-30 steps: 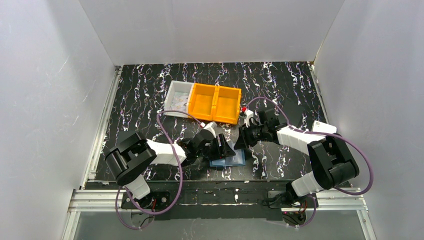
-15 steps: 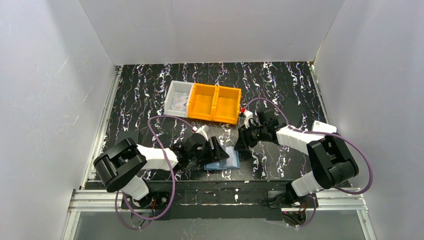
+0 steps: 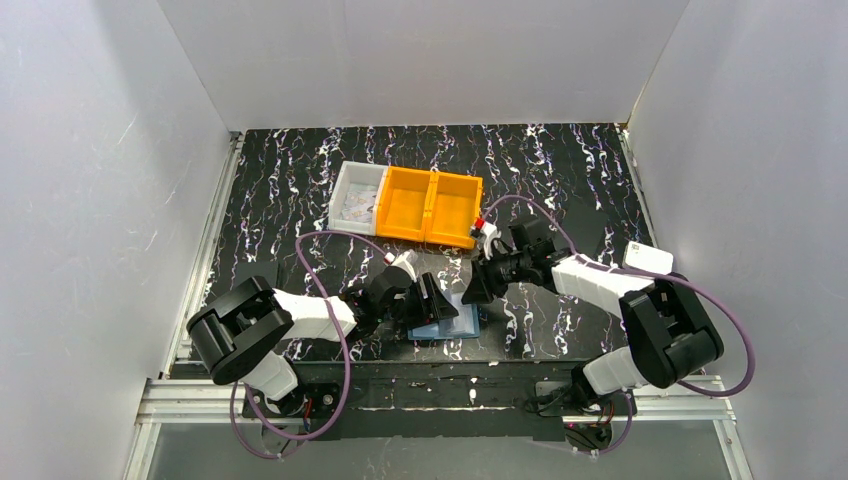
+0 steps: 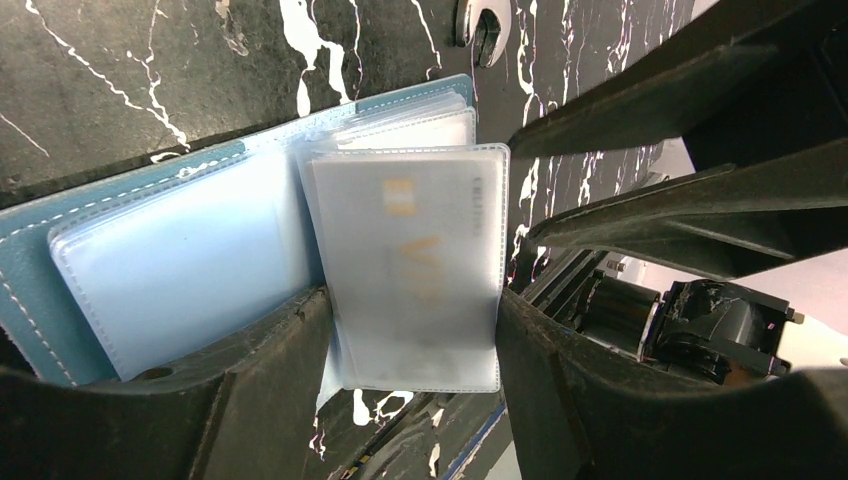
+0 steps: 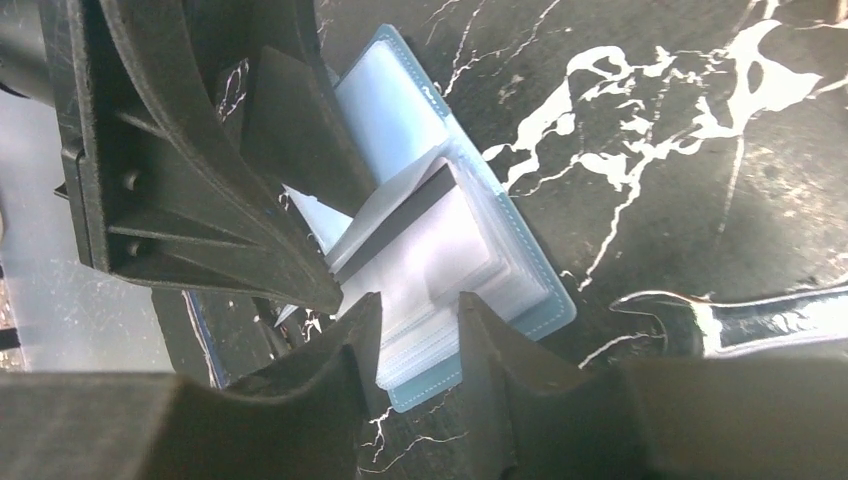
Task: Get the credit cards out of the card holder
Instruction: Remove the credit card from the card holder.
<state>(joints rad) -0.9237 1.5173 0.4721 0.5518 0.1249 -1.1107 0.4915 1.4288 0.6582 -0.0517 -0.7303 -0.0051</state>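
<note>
Left gripper [image 4: 410,310] is clamping a sleeved credit card [image 4: 415,230] over the open card holder [image 4: 60,250], lettering showing only wrist-side; right gripper [image 5: 415,320] is narrowly straddling sleeves [image 5: 440,250], grip unclear.

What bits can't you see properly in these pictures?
- Top view: most of the card holder, under the left gripper.
- Left wrist view: small print on the credit card, blurred through its clear sleeve.
- Right wrist view: the wrench, cut off by the right edge.
- Top view: white bin contents, too small.

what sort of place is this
Probably a robot lab test cell: white panel walls boxing in a black marbled table, left arm and right arm bolted at its near edge, orange bins.
</note>
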